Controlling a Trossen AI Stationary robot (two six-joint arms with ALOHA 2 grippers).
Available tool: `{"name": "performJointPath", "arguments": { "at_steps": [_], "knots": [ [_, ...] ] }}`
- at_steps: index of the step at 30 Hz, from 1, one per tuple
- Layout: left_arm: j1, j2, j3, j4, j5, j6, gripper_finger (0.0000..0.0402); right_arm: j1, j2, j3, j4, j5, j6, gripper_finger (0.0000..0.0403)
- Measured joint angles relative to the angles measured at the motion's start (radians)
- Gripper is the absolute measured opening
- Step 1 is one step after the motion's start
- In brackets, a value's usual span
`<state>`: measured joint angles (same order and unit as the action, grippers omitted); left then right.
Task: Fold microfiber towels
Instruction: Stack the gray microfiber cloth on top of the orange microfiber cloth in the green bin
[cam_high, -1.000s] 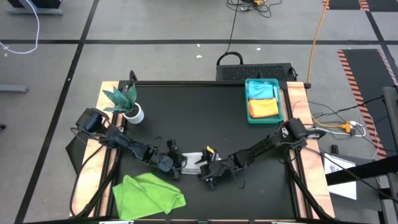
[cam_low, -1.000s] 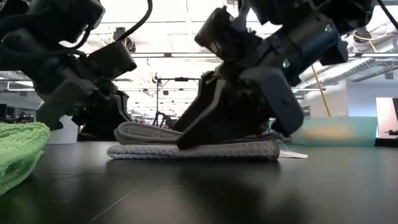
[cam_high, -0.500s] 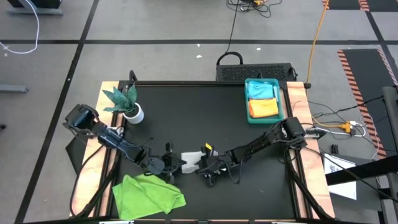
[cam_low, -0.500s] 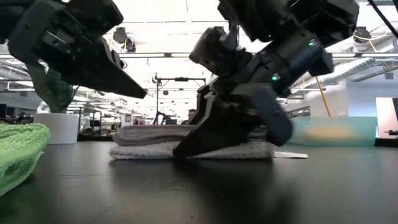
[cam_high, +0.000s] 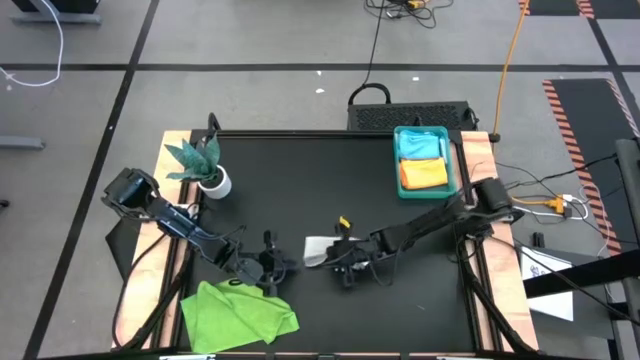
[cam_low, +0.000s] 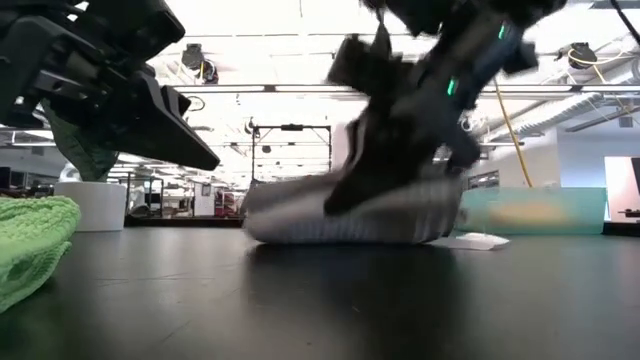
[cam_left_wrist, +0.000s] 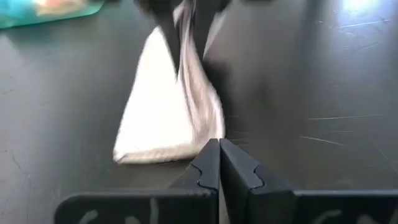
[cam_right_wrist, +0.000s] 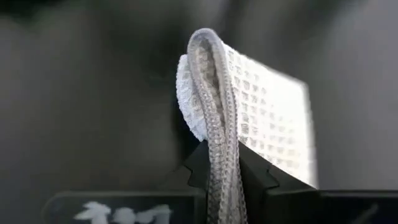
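A folded white-grey towel (cam_high: 318, 250) lies near the middle of the black table. My right gripper (cam_high: 340, 262) is shut on it; the low view shows the towel (cam_low: 350, 215) bulging up under the gripper (cam_low: 385, 185). Left of the towel, my left gripper (cam_high: 278, 268) is shut and holds nothing; its closed tips (cam_left_wrist: 219, 149) hover just short of the towel (cam_left_wrist: 161, 118). A lime green towel (cam_high: 240, 312) lies crumpled at the near left corner. My right gripper pinches the towel's folded edge (cam_right_wrist: 214, 134) between its two fingers (cam_right_wrist: 255, 174), several layers thick. The fingers slant down at it from the table's right side. The pinched edge stands raised and on end, while the towel's underside (cam_low: 340, 238) rests on the table.
A teal tray (cam_high: 454, 160) at the far right holds a pale blue towel (cam_high: 420, 146) and an orange towel (cam_high: 422, 175). A small plant in a white pot (cam_high: 205, 168) stands at the far left. Bare black tabletop lies between them.
My right gripper has shut on the white-grey towel, then risen and drawn toward the table's right, pulling the pinched edge up and sliding the towel a little to the right. My left gripper has lifted away from the towel's left end and closed.
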<state>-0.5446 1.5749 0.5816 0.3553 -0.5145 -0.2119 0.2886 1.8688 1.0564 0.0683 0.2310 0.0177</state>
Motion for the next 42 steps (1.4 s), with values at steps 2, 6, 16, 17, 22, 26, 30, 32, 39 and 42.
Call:
{"name": "performJointPath", "arguments": {
  "at_steps": [2, 6, 16, 17, 22, 26, 30, 32, 39, 42],
  "knots": [
    [0.0, 0.0, 0.0, -0.002, -0.002, 0.0, 0.0003, 0.011, -0.055, 0.001, -0.062, -0.012, 0.032, 0.0026],
    [-0.002, 0.0, 0.0, -0.001, -0.002, 0.0, 0.0014, 0.046, -0.149, 0.001, -0.183, -0.051, 0.084, 0.0018],
    [-0.002, 0.0, 0.0, -0.001, -0.001, -0.006, 0.0006, 0.06, -0.495, -0.098, -0.553, 0.134, 0.135, 0.0019],
    [-0.002, 0.0, 0.0, -0.001, -0.002, -0.006, 0.0004, 0.047, -0.54, -0.117, -0.61, 0.178, 0.119, 0.0019],
    [0.002, -0.001, 0.0, 0.005, -0.003, -0.003, 0.0016, -0.061, -0.76, -0.191, -0.812, 0.375, -0.114, 0.0019],
    [0.013, -0.001, 0.0, 0.009, -0.009, 0.0, 0.0022, -0.227, -0.885, -0.26, -0.801, 0.447, -0.454, 0.0019],
    [0.019, -0.001, 0.0, 0.01, -0.01, -0.001, 0.0009, -0.447, -0.928, -0.337, -0.761, 0.452, -0.75, 0.002],
    [0.019, -0.001, 0.0, 0.009, -0.01, -0.001, 0.0004, -0.555, -0.928, -0.375, -0.729, 0.452, -0.873, 0.002],
    [0.019, -0.001, 0.0, 0.009, -0.01, -0.001, 0.0022, -0.829, -0.926, -0.458, -0.589, 0.331, -1.074, 0.002],
    [0.019, -0.001, 0.0, 0.008, -0.01, 0.0, 0.0025, -0.85, -0.926, -0.461, -0.589, 0.194, -1.055, 0.002]
  ]
}}
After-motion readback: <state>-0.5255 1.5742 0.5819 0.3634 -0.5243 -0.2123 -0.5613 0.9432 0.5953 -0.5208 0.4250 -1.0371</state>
